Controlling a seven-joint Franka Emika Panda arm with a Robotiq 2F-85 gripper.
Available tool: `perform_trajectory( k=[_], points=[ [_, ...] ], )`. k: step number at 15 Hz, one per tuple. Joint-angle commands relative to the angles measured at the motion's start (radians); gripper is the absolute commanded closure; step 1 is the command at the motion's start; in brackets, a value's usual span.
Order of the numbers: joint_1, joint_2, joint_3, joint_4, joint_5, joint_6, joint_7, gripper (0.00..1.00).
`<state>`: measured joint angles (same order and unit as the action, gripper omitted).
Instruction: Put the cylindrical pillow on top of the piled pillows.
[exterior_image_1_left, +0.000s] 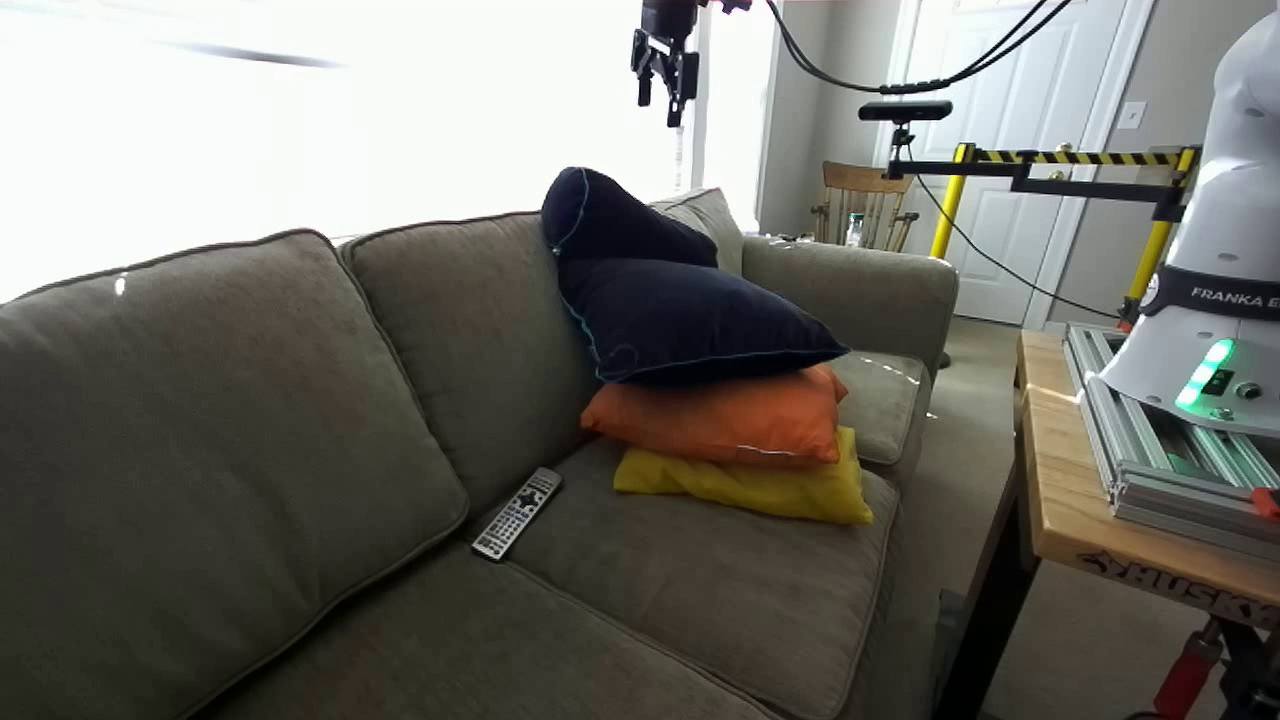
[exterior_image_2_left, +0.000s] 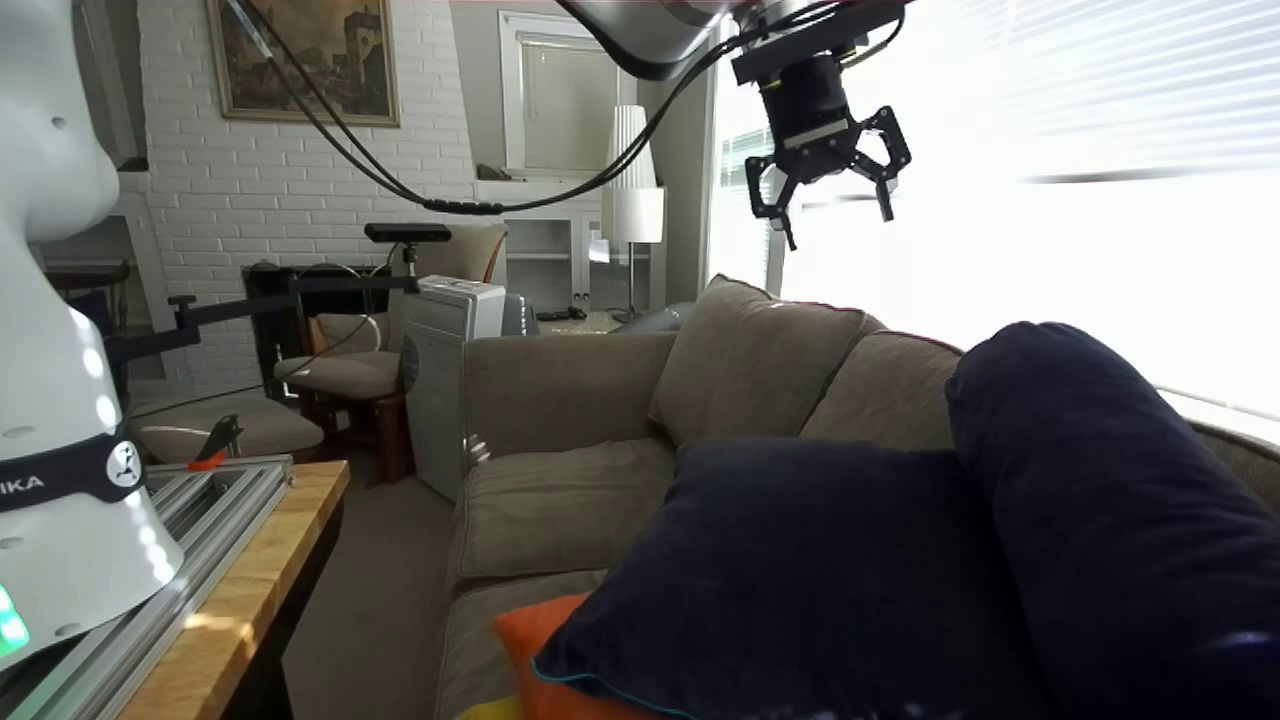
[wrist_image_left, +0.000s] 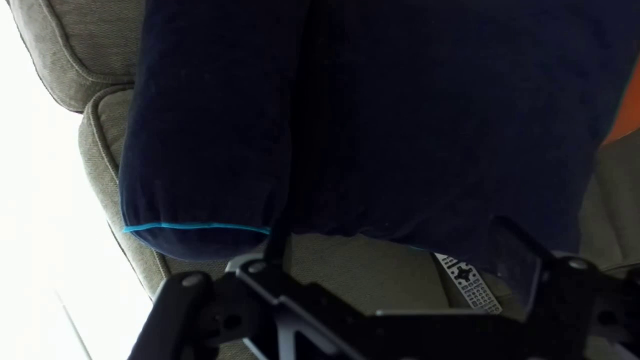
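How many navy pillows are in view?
2: the cylindrical pillow, toward the sofa back; the square navy pillow, on the orange pillow. Any behind these could be hidden.

Below the gripper (exterior_image_2_left: 840, 233), a silver remote control (exterior_image_1_left: 517, 514) lies on the taupe sofa (exterior_image_1_left: 680, 590). Beyond the gripper, a white-shaded lamp (exterior_image_2_left: 634, 215) stands and a framed painting (exterior_image_2_left: 310, 60) hangs on a white brick wall (exterior_image_2_left: 430, 50).

End effector (exterior_image_2_left: 839, 231) aloft, jaws apart

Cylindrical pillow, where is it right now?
At the right of an exterior view: the cylindrical pillow lies along the rear edge of the square navy cushion, beside the sofa's back cushions.
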<state>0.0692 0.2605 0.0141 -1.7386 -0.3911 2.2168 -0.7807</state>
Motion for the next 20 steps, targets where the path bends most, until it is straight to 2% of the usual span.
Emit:
perform_trajectory(
  k=[1,6,10,13,15,20],
  points=[
    [0.031,0.018,-0.021,0.02,-0.133,-0.01,0.214,0.0],
    [0.044,-0.019,-0.018,-0.003,-0.207,-0.075,0.525,0.0],
    [0.036,-0.032,-0.005,-0.008,-0.131,-0.187,0.686,0.0],
    [0.021,-0.051,0.005,-0.026,-0.024,-0.217,0.755,0.0],
    [0.013,-0.064,0.006,-0.04,0.049,-0.205,0.802,0.0],
    [0.006,-0.106,-0.002,-0.109,0.153,-0.054,0.948,0.0]
  ],
)
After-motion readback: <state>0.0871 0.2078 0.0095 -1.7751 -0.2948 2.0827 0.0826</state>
